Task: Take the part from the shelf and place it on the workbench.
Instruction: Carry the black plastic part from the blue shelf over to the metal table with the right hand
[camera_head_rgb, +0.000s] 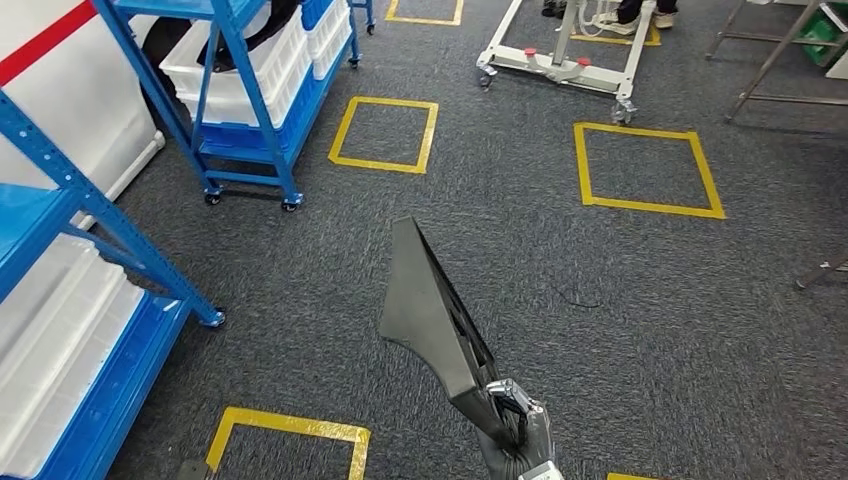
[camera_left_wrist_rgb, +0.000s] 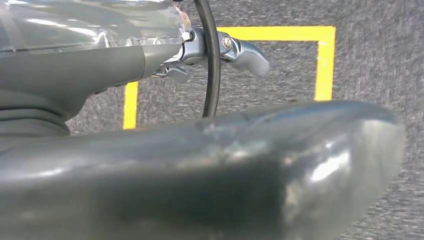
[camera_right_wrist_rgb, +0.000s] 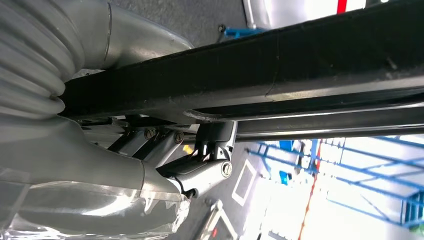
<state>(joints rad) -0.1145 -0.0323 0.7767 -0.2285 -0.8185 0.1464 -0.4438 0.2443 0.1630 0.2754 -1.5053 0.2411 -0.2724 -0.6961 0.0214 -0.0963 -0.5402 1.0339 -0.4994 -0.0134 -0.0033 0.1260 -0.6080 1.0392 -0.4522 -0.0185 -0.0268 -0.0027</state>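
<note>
The part (camera_head_rgb: 432, 310) is a long, flat black piece that widens toward its far end. In the head view it rises tilted over the grey carpet, low in the middle. My right hand (camera_head_rgb: 520, 425) grips its narrow near end. In the right wrist view the part (camera_right_wrist_rgb: 300, 75) runs across as a dark bar, and the right hand (camera_right_wrist_rgb: 150, 150) has its fingers wrapped under it. The left hand (camera_left_wrist_rgb: 125, 65) hangs over the carpet with its fingers (camera_left_wrist_rgb: 245, 52) stretched out and nothing in them.
Blue shelf racks with white bins (camera_head_rgb: 250, 70) stand at the left, one rack post (camera_head_rgb: 110, 230) close by. Yellow tape squares (camera_head_rgb: 645, 165) mark the carpet. A white wheeled frame (camera_head_rgb: 560, 60) and metal legs (camera_head_rgb: 770, 60) stand at the back, near a person's feet (camera_head_rgb: 640, 15).
</note>
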